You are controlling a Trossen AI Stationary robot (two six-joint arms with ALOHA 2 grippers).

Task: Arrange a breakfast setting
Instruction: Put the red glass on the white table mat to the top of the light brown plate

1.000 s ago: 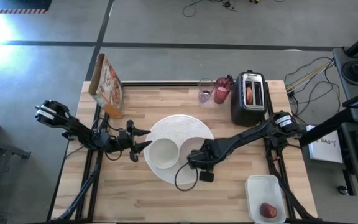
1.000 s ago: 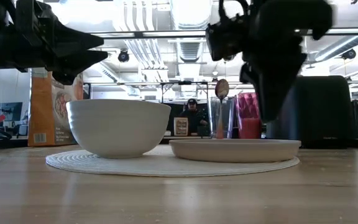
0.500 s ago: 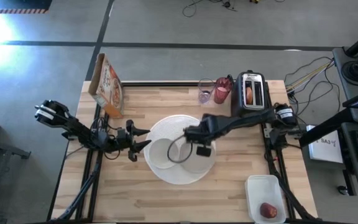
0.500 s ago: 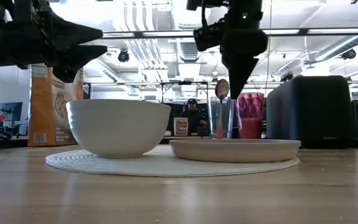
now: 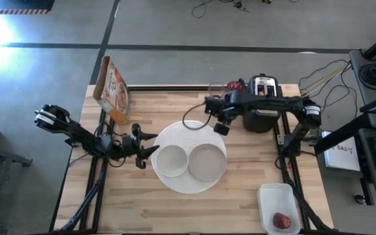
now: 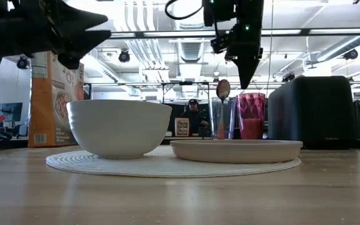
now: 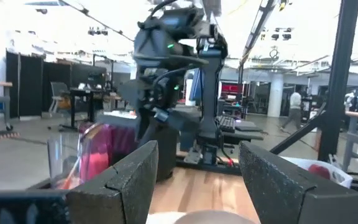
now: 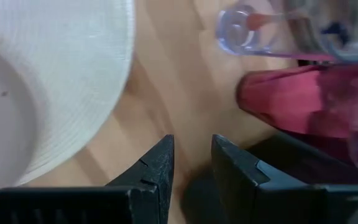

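Observation:
A large round white woven placemat lies mid-table and carries a small white bowl on the left and a small grey plate on the right. At the far edge stand a pink tumbler and a clear glass. An orange-handled spoon stands in the glass, bowl end up. My right gripper hangs high, pointing down, over bare table between the placemat's far rim and the tumbler, narrowly open and empty. My left gripper hovers open left of the bowl. A red apple lies in a white tub.
A black toaster stands right of the tumbler, under my right arm. A cereal box stands at the far left. The white tub sits at the near right corner. Bare wood lies along the near edge.
My right gripper has swung from over the near right side of the white placemat toward the table's far edge, rising as it went. It now hangs by the tumbler and glass. The bowl, the plate, the placemat and the glasses have stayed put.

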